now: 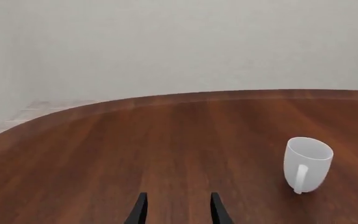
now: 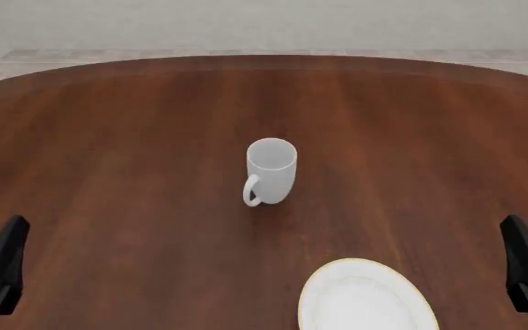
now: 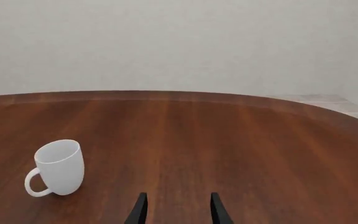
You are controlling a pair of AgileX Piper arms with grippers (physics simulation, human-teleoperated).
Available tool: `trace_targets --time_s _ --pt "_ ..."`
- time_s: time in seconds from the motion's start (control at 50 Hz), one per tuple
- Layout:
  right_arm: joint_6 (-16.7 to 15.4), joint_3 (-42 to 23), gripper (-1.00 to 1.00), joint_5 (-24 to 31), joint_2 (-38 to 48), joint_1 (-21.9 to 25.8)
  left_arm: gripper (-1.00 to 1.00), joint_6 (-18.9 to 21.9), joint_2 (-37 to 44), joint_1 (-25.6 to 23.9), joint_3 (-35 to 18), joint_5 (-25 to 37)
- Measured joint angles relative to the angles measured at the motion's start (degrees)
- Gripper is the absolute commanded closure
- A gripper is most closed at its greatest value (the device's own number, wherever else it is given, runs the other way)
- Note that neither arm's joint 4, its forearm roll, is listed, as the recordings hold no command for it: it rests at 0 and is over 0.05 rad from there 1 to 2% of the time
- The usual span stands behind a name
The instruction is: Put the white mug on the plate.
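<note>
With both claws parted and empty, the right claw (image 2: 527, 265) should approach the centre-frame white mug (image 2: 271, 170) squarely, avoiding its handle, before carrying it to the plate (image 2: 367, 297) at the lower edge.

From my station the table (image 2: 135, 137) reads as dark reddish-brown wood, with long grain streaks running away from the arms and a smooth, softly polished finish that shows only a faint sheen. The white mug (image 2: 271, 170) looks like glazed ceramic, plain and glossy, smooth inside and out, handle included. The plate (image 2: 367, 302) has the same smooth white glaze, edged with a thin gold-yellow line. I see the left gripper (image 1: 177, 210) and right gripper (image 3: 177, 210) fingers as matt black, plastic-like, with flat unshiny faces. The wall (image 3: 179, 42) behind looks matt, pale and faintly textured.
</note>
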Motion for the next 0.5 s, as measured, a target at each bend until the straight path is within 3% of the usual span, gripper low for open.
trace_targets --time_s 0.14,0.5 --pt "0.03 0.02 -1.00 -0.02 0.00 0.03 -1.00 1.06 1.26 -0.84 -0.21 -0.58" --pt "0.16 0.01 -1.00 -0.03 -0.08 0.24 -1.00 -0.17 15.70 -5.39 -4.50 -5.30"
